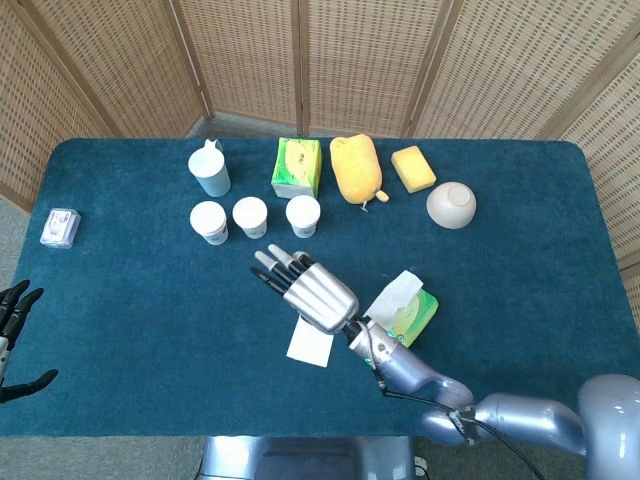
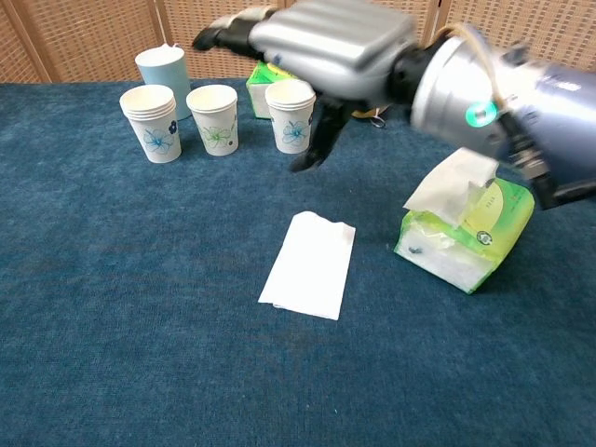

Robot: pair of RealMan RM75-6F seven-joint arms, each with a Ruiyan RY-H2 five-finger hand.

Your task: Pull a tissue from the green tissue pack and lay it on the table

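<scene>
The fingers [image 1: 272, 262] of the right hand [image 1: 318, 294] are stretched out and apart, pointing toward the far side of the table [image 1: 120, 300], and they hold nothing; in the chest view the hand [image 2: 326, 37] hangs above the table surface with its thumb pointing down. Directly below and just behind the hand, the tissue [image 2: 308, 264] lies flat on the blue table, a folded white sheet free of the hand and separate from everything else; from the head view it shows as a small white rectangle [image 1: 310, 341] beside the wrist. To the right of the tissue, near but not touching it, sits the green tissue pack [image 2: 466, 235], with another white sheet sticking up from its opening. Beyond the hand stand three paper cups [image 1: 250, 216] in a row, and behind them a light blue cup [image 1: 210, 172], a green box [image 1: 297, 166], a yellow pouch-like object [image 1: 356, 168], a yellow sponge [image 1: 413, 167] and an upturned beige bowl [image 1: 451, 204]. A small packet [image 1: 60, 227] lies near the table's left edge. The left hand [image 1: 12, 330] shows at the lower left border of the head view, off the table, its dark fingers spread and empty.
</scene>
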